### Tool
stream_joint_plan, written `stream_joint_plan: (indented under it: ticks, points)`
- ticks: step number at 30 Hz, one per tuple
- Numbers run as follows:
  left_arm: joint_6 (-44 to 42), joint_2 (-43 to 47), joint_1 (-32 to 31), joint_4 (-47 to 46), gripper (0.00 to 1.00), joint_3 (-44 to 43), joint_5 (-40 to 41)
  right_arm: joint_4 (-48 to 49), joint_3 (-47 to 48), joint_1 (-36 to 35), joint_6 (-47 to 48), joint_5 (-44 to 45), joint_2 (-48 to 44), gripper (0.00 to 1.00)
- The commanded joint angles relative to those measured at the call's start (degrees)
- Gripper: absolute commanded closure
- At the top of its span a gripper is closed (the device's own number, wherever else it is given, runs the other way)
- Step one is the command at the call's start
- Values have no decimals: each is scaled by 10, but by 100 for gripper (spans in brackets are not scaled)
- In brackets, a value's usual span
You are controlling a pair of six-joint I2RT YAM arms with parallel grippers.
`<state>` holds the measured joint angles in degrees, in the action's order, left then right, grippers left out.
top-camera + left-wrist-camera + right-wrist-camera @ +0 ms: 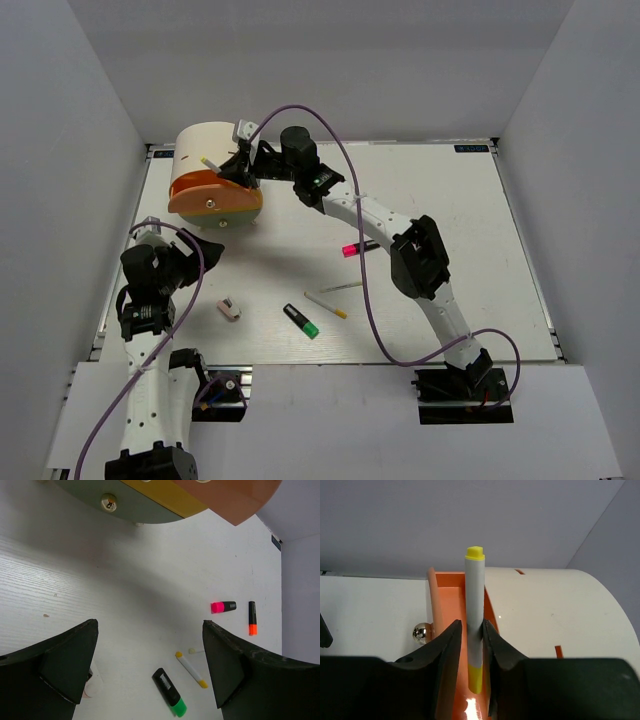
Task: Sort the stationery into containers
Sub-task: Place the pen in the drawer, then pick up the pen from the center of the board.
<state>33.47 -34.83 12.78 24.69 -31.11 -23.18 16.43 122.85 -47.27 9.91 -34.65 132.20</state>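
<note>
The white table (450,200) carries everything, and the cream drum-shaped organizer (200,145) stands at its far left corner. The places below are given from that organizer.

At the organizer's base the drawers fan out toward the arms. The orange drawer (205,190) is on top and swung open, and the yellow drawer (165,495) shows as a thin band just beneath it. A small metal knob (421,632) sits on the drawer front.

The right gripper (472,630) is right at the organizer, over the open orange drawer. Its fingers are pinched on a white pen with yellow ends (475,595). The pen's far tip points across the drawer toward the cream drum; whether the pen touches the drawer cannot be told.

The left gripper (150,625) hangs on the near side of the organizer, just short of the drawers. Its jaws are spread wide with nothing between them.

The loose stationery lies on the table, near-side and to the right of the organizer:
- The green-capped highlighter (301,321) is well apart from it, toward the arm bases.
- The pink-capped highlighter (358,248) is further right — the orange-capped highlighter (252,617) lies just beyond that, seen only from the left wrist.
- A second yellow-and-white pen (326,305) lies just beside the green-capped highlighter.
- A third pen (342,288) lies close behind the second, thin and faint.
- The white-pink stapler (229,310) is straight toward the near edge from the organizer, below the left gripper.
</note>
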Motion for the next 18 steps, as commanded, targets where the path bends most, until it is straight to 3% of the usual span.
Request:
stream_joint_plan:
  ticks: [1,6,11,18]
  points:
    - [0,2,-2,-19,5,4,-8,31,27,-1,8,3,-6,68]
    - [5,-3,-2,-25,5,4,-8,33,27,-1,13,0,-6,59]
    - [5,-3,-2,-30,5,4,-8,37,24,-1,17,-2,-16,58]
    - [5,-20,-2,-54,5,4,-14,51,-30,9,32,27,-93,78]
